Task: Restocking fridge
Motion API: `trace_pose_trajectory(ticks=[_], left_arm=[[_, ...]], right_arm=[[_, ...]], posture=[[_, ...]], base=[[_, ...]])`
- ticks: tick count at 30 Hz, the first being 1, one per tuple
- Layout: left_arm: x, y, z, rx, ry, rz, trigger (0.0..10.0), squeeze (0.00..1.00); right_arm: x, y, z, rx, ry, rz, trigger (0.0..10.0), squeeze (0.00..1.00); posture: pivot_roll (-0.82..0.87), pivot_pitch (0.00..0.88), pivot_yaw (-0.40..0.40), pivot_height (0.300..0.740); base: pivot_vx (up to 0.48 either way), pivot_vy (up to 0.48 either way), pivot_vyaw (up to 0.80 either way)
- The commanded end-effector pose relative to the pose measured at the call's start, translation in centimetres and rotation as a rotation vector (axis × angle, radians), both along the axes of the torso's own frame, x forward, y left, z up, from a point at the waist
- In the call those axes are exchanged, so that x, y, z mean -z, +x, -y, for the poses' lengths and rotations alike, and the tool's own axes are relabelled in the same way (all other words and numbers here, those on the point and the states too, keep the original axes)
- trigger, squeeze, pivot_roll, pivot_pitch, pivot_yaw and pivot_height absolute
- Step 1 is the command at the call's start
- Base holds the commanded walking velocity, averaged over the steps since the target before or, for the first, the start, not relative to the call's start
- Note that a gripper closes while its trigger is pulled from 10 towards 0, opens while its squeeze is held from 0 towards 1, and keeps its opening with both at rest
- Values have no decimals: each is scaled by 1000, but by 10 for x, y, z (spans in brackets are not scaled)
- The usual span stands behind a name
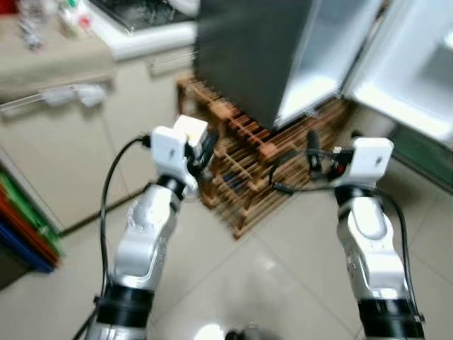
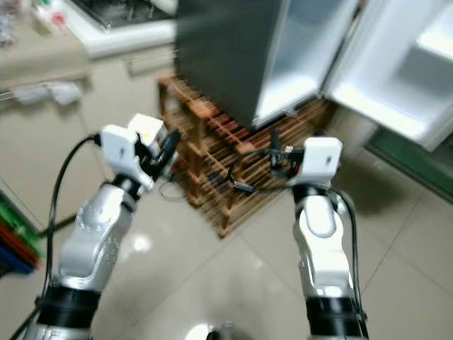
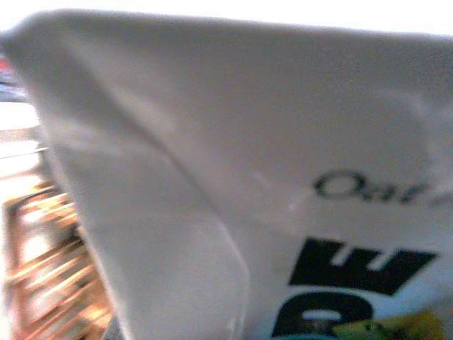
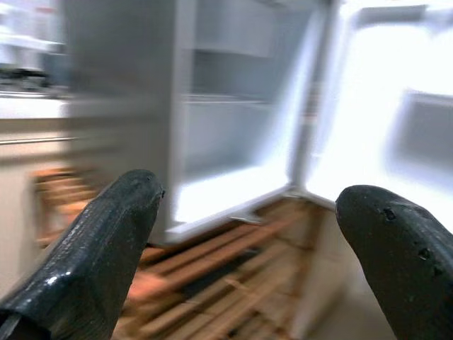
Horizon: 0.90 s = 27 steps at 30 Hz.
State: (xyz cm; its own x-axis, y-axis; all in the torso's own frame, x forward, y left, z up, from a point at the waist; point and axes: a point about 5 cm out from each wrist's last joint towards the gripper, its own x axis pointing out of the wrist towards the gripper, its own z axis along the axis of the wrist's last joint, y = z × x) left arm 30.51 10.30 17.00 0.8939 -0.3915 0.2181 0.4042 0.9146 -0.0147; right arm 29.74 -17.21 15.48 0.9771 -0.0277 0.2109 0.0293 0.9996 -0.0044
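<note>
The left gripper (image 1: 202,152) holds a white carton (image 1: 191,129) at centre-left, the open fridge (image 1: 311,64) lies upper right, nearer the empty, open right gripper (image 1: 315,159).

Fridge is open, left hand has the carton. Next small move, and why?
Probably carry the carton in the left hand forward toward the open fridge. Its door stands wide and its lit shelves look bare; the right hand is open, holding nothing.

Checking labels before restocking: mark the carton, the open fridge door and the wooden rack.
carton (image 1: 191,130), left eye view, its white top face.
fridge door (image 1: 414,71), left eye view, its white inner liner.
wooden rack (image 2: 233,152), right eye view, its top slats.
</note>
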Motion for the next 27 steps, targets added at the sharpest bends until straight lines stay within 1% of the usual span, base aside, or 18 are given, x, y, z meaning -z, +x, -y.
trace_pose_trajectory(ticks=[1,8,12,14,16,19,23,27], left_arm=[[0,2,-3,-11,7,3,10000,0],[4,6,-4,-20,38,-10,10000,0],[4,8,-4,-33,50,-9,10000,0],[3,9,-1,-33,44,-4,10000,0],[1,8,5,-13,30,3,10000,0],[2,8,7,-5,30,0,10000,0],[3,10,7,-15,37,-2,10000,0],[0,13,7,-6,50,3,10000,0]], right_arm=[[3,-1,1,7,4,-3,10000,47],[3,1,0,9,0,-7,10000,47],[2,3,0,8,-3,-3,10000,51],[1,5,0,6,-8,0,10000,51],[1,6,-1,2,-12,3,10000,51],[1,6,-1,3,-12,3,10000,51],[1,5,-2,8,-8,8,10000,47],[3,4,-6,3,-5,4,10000,47]], posture=[[-97,0,-37,740],[-98,0,-33,740],[-96,0,-33,740],[-93,0,-33,740],[-98,0,-28,740],[-98,0,-28,740],[-100,0,-20,740],[-99,0,-11,740]], base=[[0,0,-744],[0,0,-733],[0,0,0],[0,0,0],[0,0,0],[0,0,0],[387,0,0],[424,0,0]])
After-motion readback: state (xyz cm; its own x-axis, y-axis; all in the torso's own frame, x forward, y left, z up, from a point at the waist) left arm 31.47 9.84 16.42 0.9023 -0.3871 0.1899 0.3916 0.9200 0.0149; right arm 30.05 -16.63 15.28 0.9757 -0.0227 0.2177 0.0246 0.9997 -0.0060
